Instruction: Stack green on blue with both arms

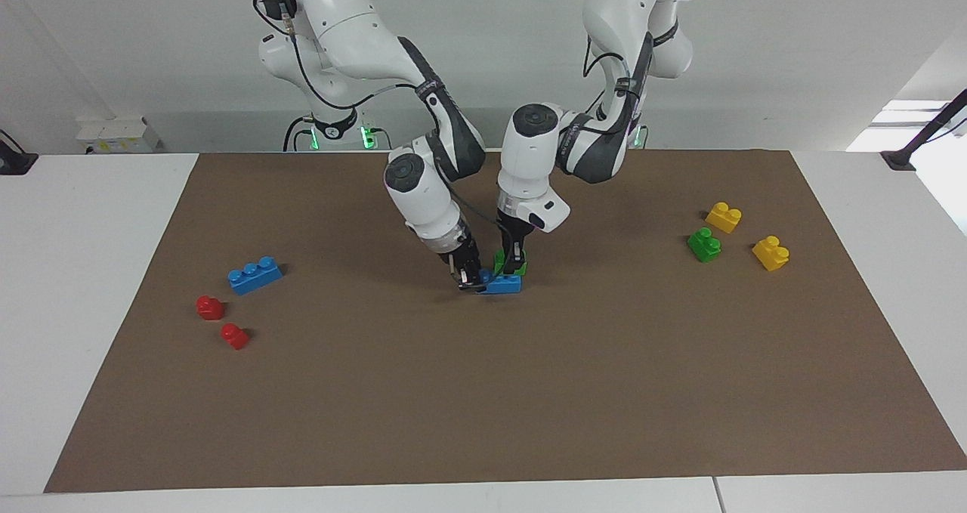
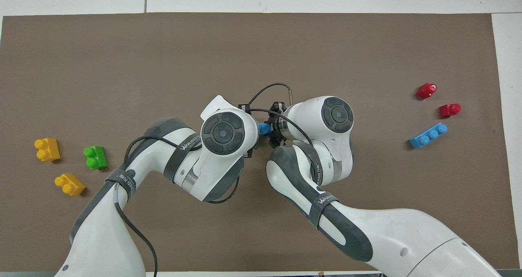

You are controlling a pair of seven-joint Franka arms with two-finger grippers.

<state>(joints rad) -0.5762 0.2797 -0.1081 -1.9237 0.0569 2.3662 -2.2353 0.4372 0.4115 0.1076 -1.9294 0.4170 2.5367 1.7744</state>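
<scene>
In the facing view my left gripper (image 1: 514,261) is shut on a small green brick (image 1: 500,261). It holds the brick directly over the long blue brick (image 1: 505,285), down at the level of its studs. Whether the two are pressed together I cannot tell. The blue brick lies on the brown mat (image 1: 529,392) at mid-table. My right gripper (image 1: 470,277) is shut on the blue brick's end toward the right arm. In the overhead view only a bit of the blue brick (image 2: 264,129) shows beside the right gripper (image 2: 272,129). The left wrist hides the green brick there.
Toward the left arm's end lie a second green brick (image 1: 704,245) (image 2: 95,157) and two yellow bricks (image 1: 723,217) (image 1: 770,253). Toward the right arm's end lie another blue brick (image 1: 254,275) (image 2: 428,135) and two red bricks (image 1: 210,307) (image 1: 235,336).
</scene>
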